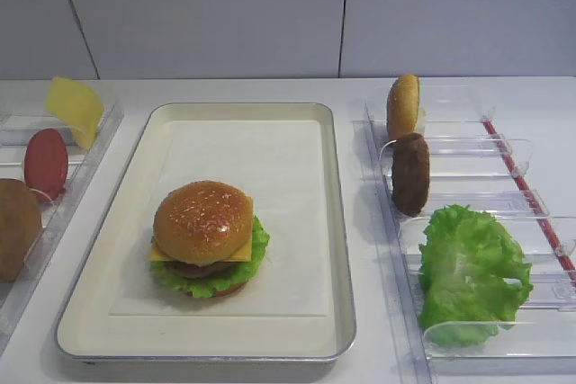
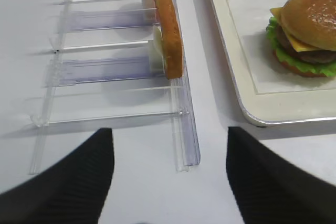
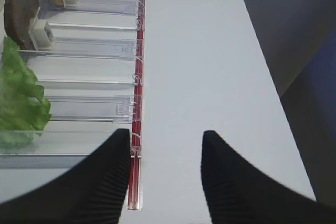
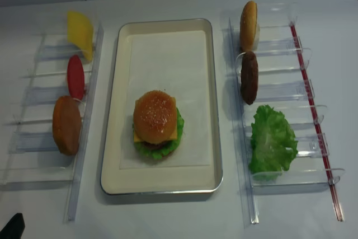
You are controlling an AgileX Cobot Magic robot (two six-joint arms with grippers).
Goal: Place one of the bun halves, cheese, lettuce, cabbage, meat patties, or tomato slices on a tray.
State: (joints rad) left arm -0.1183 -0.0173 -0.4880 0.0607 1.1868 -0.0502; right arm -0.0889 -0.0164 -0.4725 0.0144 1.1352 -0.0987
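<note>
Hovering over the bare table beside the right rack [image 3: 137, 77], my right pincer [image 3: 166, 174] stands open and empty; my left [image 2: 169, 169] is open too, by the left rack [image 2: 181, 114]. The lettuce [image 3: 18, 100] lies in the rack's near slots, well apart from the tray [image 1: 337, 213] and its finished burger [image 1: 209, 238]. It looks light, soft and floppy, so I'd pinch its thicker middle, not the frilly edge.

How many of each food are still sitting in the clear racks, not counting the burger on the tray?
Bun halves: 2
Cheese: 1
Tomato slice: 1
Meat patty: 1
Lettuce: 1
Total: 6
</note>
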